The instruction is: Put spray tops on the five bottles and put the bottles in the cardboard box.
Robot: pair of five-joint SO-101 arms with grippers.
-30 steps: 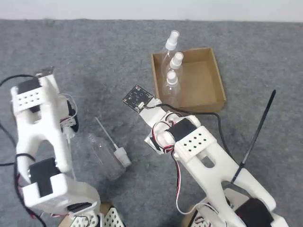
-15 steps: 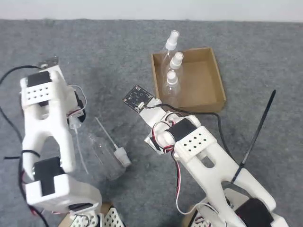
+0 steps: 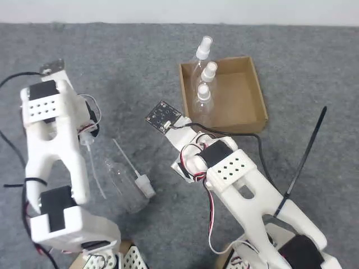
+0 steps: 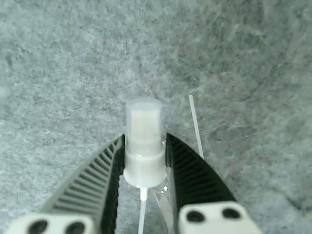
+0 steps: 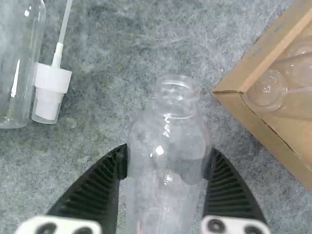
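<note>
With the left gripper (image 4: 144, 140) clamped on the collar of a spray top (image 4: 143, 122) and the right gripper (image 5: 166, 152) closed round an uncapped bottle (image 5: 168, 126), line the top up over the neck. Thread the dip tube (image 4: 142, 214) straight into the open mouth first, then seat and twist without squeezing harder. Mind the cardboard box (image 5: 253, 107) corner just beyond the right gripper, off to one side.

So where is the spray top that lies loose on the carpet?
In the high view the loose spray top lies on the carpet between the left arm and the right arm, beside an empty bottle lying on its side.
</note>
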